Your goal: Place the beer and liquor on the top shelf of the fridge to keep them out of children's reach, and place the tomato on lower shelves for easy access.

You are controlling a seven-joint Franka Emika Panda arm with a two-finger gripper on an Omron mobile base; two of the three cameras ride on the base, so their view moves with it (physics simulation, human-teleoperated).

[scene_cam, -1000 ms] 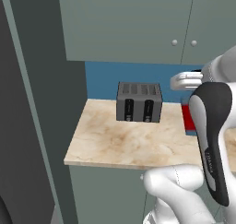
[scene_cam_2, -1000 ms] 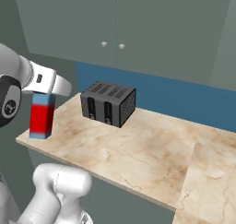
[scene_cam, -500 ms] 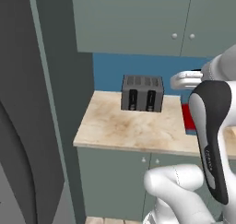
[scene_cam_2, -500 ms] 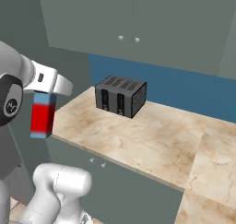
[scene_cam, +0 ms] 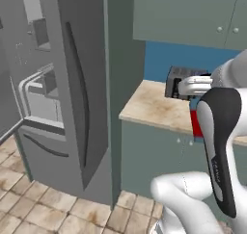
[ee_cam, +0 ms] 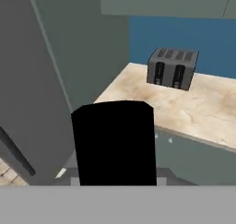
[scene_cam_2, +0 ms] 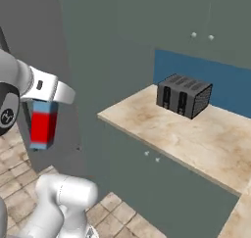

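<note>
My gripper point(scene_cam_2: 45, 101) is shut on the liquor point(scene_cam_2: 43, 124), a squat bottle with blue glass above and red below, and holds it upright from the top in mid-air. Its black cap point(ee_cam: 115, 142) blocks the middle of the hand view. In the left base view the bottle's red part point(scene_cam: 195, 123) peeks out behind my forearm. The fridge point(scene_cam: 79, 84) stands to the left, grey with a long dark handle point(scene_cam: 77, 91); its left door point(scene_cam: 36, 91) hangs open. The beer and the tomato are out of view.
A dark toaster point(scene_cam_2: 184, 95) sits on the beige counter point(scene_cam_2: 162, 129) against a blue wall, under grey-green cupboards point(scene_cam: 193, 11). A tall grey panel point(scene_cam_2: 98, 60) separates counter and fridge. The tiled floor point(scene_cam: 43, 209) lies in front of the fridge.
The base has backed away and turned left, so the whole scene shifted right and the fridge came into view. The liquor stays in my shut gripper.
</note>
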